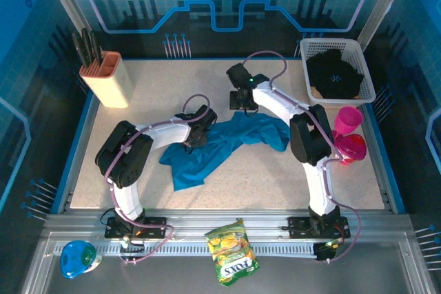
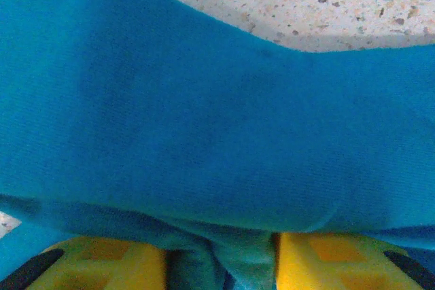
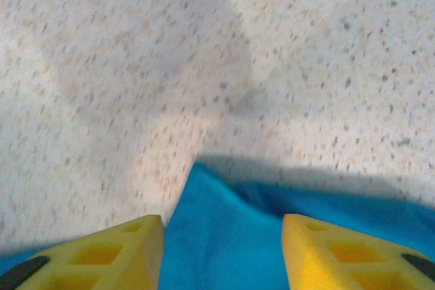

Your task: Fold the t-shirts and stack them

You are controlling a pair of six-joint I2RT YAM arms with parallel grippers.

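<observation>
We log the teal-blue t-shirt (image 1: 207, 156) lying lower-left to upper-right; left fingers (image 2: 102, 266) spread astride a fold, right fingers (image 3: 102, 256) spread over its upper edge.

Our left arm (image 1: 162, 133) rises from its base at the near edge, folds at the elbow and stretches its forearm rightward, low over the worktop (image 1: 289, 170), ending in the left pincer (image 1: 198, 132) (image 2: 221, 266). Its yellow fingers (image 2: 112, 266) stand apart with a bunch of the teal-blue t-shirt (image 2: 204, 134) between them; we cannot tell whether they clamp it. Our right arm (image 1: 303, 129) climbs from its base, bends, and reaches leftward and away. The right pincer (image 1: 242, 101) (image 3: 223, 242) points down, its yellow fingers (image 3: 109, 256) spread apart.
</observation>
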